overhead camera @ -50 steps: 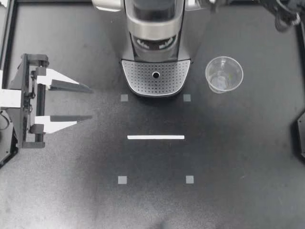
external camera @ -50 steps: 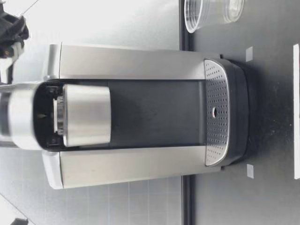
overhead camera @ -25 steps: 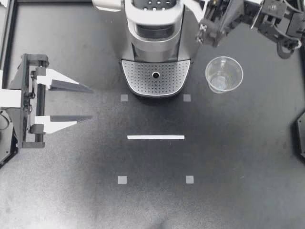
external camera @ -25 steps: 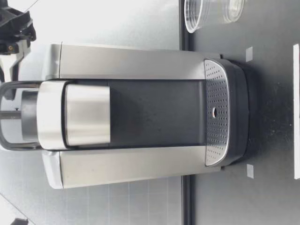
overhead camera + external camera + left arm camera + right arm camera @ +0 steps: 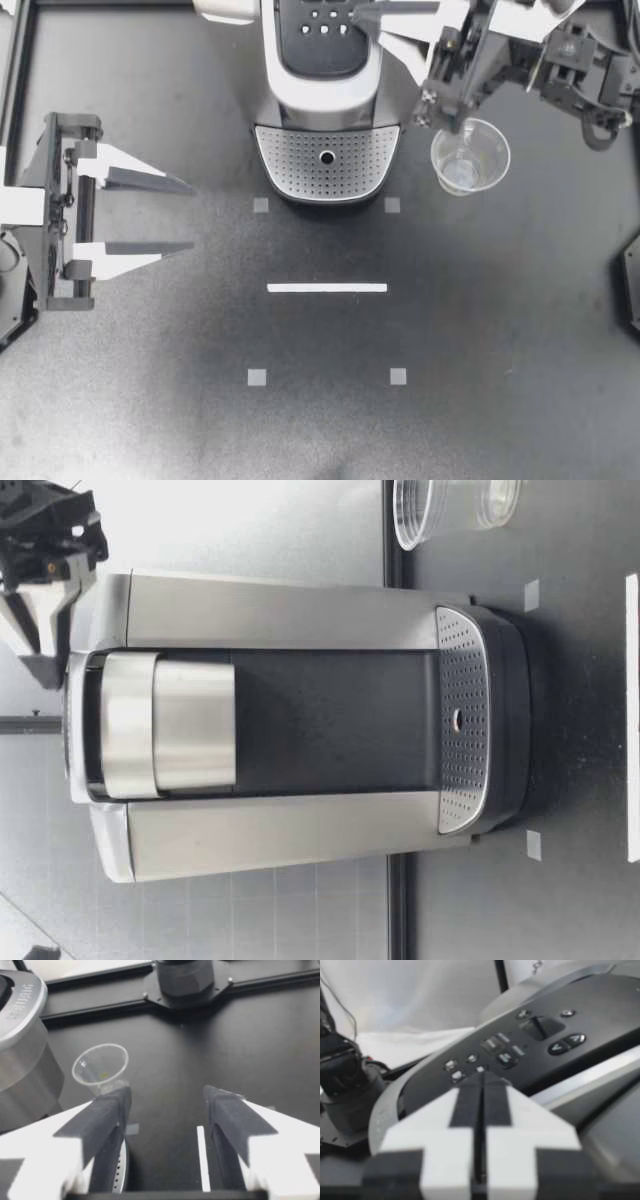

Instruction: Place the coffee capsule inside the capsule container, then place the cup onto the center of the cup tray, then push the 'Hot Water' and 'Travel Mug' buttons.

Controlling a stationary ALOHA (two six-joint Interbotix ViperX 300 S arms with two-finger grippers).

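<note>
While we are holding our left gripper (image 5: pixel 190 215) wide open and empty out at the table's left side, the coffee machine (image 5: pixel 325 90) is standing at the middle with its lid down, so no capsule is showing to us, and its cup tray (image 5: pixel 300 165) is lying at its foot with nothing on it. Our right gripper (image 5: pixel 360 13) is hovering over the button panel (image 5: pixel 325 30) on the machine's top, its fingers (image 5: pixel 465 1105) pressed together on nothing, the tips pointing across the panel toward our left. The cup (image 5: pixel 470 155) is standing on the table just beside the machine's right flank, apart from the tray and partly under our right arm's wrist. It is sitting upright, mouth up, so its long axis is running vertically, and we are judging it the next thing to move. It is lying below and to the right of the right fingertips, so our right arm is by far the nearer. We are judging that this gripper will need to back off the panel, open, and come down over the rim.
</note>
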